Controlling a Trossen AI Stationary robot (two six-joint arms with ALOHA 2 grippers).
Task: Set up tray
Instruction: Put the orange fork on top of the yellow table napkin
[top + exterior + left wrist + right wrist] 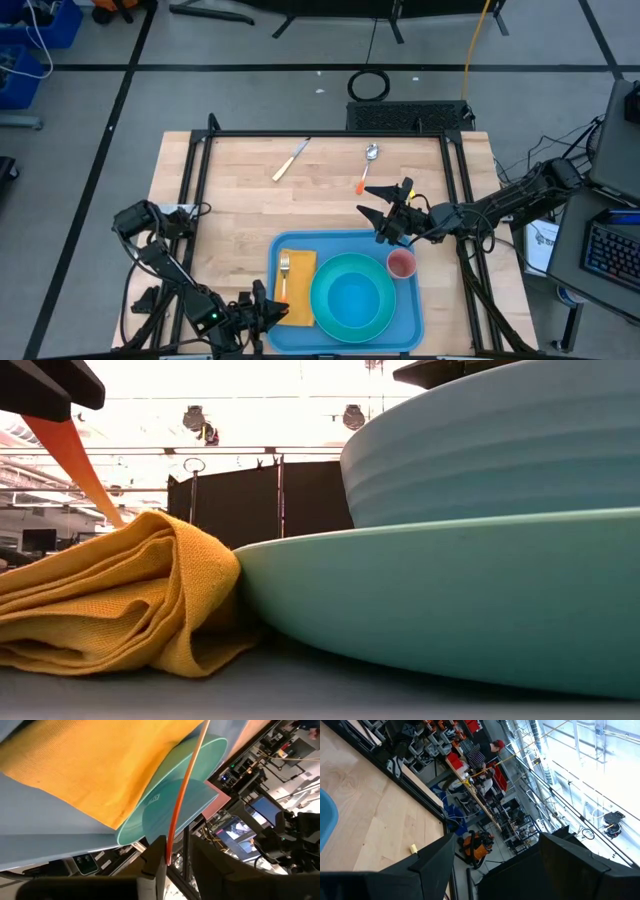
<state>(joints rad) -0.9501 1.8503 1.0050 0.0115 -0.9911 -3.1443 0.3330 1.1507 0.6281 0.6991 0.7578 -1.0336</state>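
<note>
The blue tray [405, 305] lies at the table's near edge. On it are a folded yellow napkin [300, 300], a turquoise plate [352, 292] with a bowl [500, 450] standing in it, and a pink cup [401, 263]. A fork [283, 272] with an orange handle lies with its tines on the napkin. My left gripper [268, 310] is at the napkin's near left side, its fingers apart around the handle's end. My right gripper [388, 222] hovers open over the tray's far right corner, with nothing between its fingers [435, 860]. My left gripper has the free end of the fork's orange handle [170, 847] against the inner side of one finger [156, 862]; the other finger [210, 867] stands clear of it. The fingers come nearly level from the tray's near left. The handle [75, 460] slants up from the napkin to the gripper.
A knife [291, 160] and a spoon [368, 165] with an orange handle lie on the bare wood at the table's far side. Black frame rails [200, 190] run along the table's left, right and far edges.
</note>
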